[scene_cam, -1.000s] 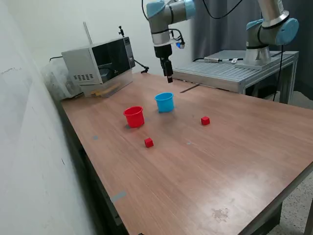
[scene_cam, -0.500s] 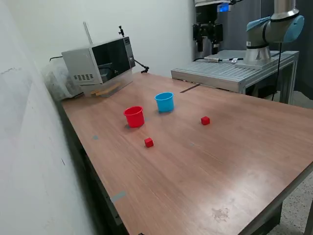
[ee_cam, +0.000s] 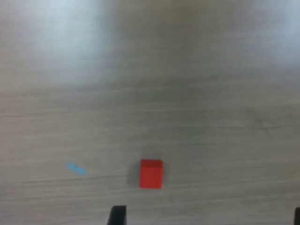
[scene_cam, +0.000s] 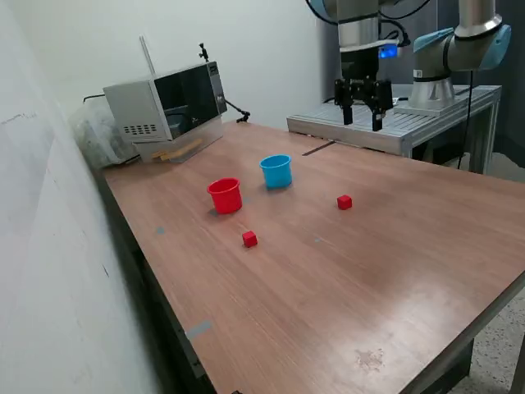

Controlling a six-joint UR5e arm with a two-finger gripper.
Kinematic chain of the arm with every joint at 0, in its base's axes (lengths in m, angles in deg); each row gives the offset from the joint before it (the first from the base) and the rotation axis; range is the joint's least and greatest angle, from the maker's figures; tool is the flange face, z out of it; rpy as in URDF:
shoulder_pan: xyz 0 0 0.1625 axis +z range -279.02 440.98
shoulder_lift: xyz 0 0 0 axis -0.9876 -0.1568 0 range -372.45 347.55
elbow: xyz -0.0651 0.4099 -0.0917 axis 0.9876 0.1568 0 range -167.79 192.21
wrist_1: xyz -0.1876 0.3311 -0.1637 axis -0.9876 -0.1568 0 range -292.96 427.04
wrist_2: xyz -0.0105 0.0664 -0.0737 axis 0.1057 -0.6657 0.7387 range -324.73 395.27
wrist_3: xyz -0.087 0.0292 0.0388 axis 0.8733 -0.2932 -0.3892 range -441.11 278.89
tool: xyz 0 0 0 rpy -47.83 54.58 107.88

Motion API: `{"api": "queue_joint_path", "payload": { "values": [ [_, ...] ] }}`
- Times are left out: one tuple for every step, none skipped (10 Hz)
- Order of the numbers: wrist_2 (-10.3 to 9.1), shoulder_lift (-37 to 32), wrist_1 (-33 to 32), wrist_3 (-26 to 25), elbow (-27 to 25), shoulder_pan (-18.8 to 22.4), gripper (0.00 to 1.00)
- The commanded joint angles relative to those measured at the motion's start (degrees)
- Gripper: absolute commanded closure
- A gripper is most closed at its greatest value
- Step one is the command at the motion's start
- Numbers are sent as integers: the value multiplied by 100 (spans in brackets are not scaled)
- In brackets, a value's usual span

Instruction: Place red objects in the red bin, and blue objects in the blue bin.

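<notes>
Two small red cubes lie on the wooden table: one (scene_cam: 344, 202) toward the exterior view's right, one (scene_cam: 249, 239) in front of the red bin (scene_cam: 225, 195). The light-blue bin (scene_cam: 276, 171) stands upright just beside the red bin. No dark-blue cubes show in either view. My gripper (scene_cam: 362, 116) hangs open and empty, high above the table, behind the right-hand red cube. In the wrist view a red cube (ee_cam: 151, 173) lies on the table between and just ahead of my gripper (ee_cam: 206, 219), whose dark fingertips (ee_cam: 117, 215) show at the frame edge.
A grey microwave-like box (scene_cam: 168, 103) stands at the table's back corner by the wall. A metal platform (scene_cam: 385, 123) carrying a second arm's base (scene_cam: 455, 49) adjoins the far edge. A small blue mark (ee_cam: 75, 168) is on the tabletop.
My arm has moved from above the blue bin over to the exterior view's right, and now hangs over the right-hand red cube's area with its fingers spread.
</notes>
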Motion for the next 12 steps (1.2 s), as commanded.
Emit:
{"api": "queue_joint_path", "payload": {
  "values": [
    [-6, 857, -590, -4, 137, -61, 0],
    [-6, 1060, -714, -4, 163, -61, 0],
    [-6, 1219, -855, -4, 163, -61, 0],
    [-6, 1360, -952, -4, 163, -61, 0],
    [-6, 1492, -1040, -4, 163, -61, 0],
    [11, 1580, -1076, -4, 163, -61, 0],
    [20, 1625, -1085, -4, 163, -61, 0],
    [20, 1642, -1120, -4, 155, -70, 0],
    [20, 1703, -1164, -4, 154, -226, 0],
    [29, 1739, -1199, -4, 154, -280, 0],
    [55, 1765, -1208, -4, 181, -289, 0],
    [73, 1783, -1199, -4, 181, -289, 0]
  ]
}}
